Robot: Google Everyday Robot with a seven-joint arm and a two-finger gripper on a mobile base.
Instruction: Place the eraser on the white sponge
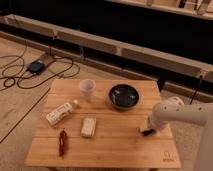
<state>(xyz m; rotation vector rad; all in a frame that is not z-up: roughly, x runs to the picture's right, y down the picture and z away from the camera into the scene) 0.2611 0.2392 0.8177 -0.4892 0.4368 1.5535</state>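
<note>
Gripper [147,131] held low at the right edge of the table [115,150].
Camera view: the dark eraser [149,133] is seen right at the gripper's tip; the grip cannot be told. The sponge [89,127] is seen well apart, to the left.

A wooden table [125,150] holds a dark bowl [124,95], cup [87,88], white bottle [61,112] and red item [63,142].

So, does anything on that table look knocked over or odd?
Only the bottle, lying on its side at the left. The cup and bowl stand upright; the gripper sits low at the right.
</note>
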